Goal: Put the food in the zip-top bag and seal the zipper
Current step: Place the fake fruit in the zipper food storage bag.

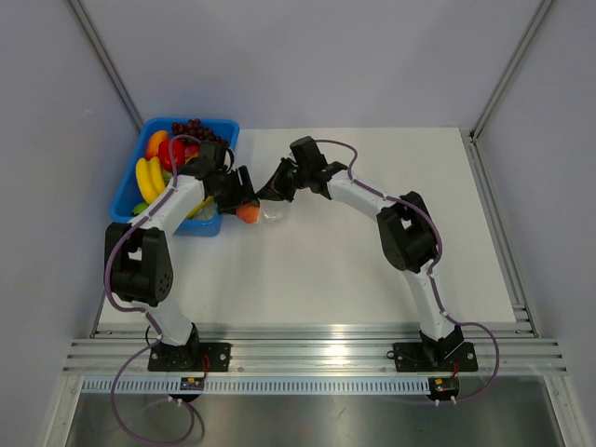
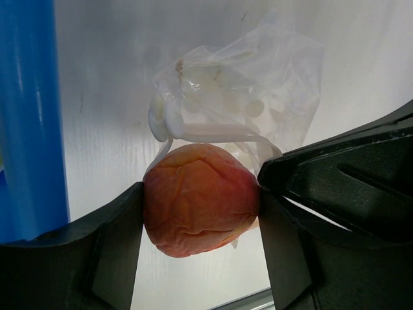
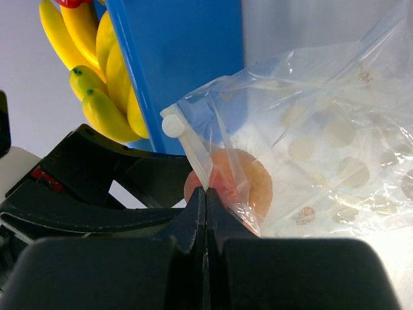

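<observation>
The orange-red peach (image 2: pixel 200 199) sits clamped between my left gripper's (image 2: pixel 201 213) two black fingers, held above the white table right at the mouth of the clear zip-top bag (image 2: pixel 245 103). In the top view the peach (image 1: pixel 247 212) is just right of the blue bin, with the bag (image 1: pixel 275 214) beside it. My right gripper (image 3: pixel 206 194) is shut on the bag's white zipper strip (image 3: pixel 193 155) at the mouth edge and holds the bag (image 3: pixel 322 142) up. Through the plastic the peach (image 3: pixel 251 177) shows behind the bag's mouth.
A blue plastic bin (image 1: pixel 130 191) stands at the back left with yellow bananas (image 1: pixel 146 179), dark grapes (image 1: pixel 194 127) and red and orange fruit. Its blue wall (image 2: pixel 29 116) is close on the left of my left gripper. The bananas (image 3: pixel 97 84) also show in the right wrist view.
</observation>
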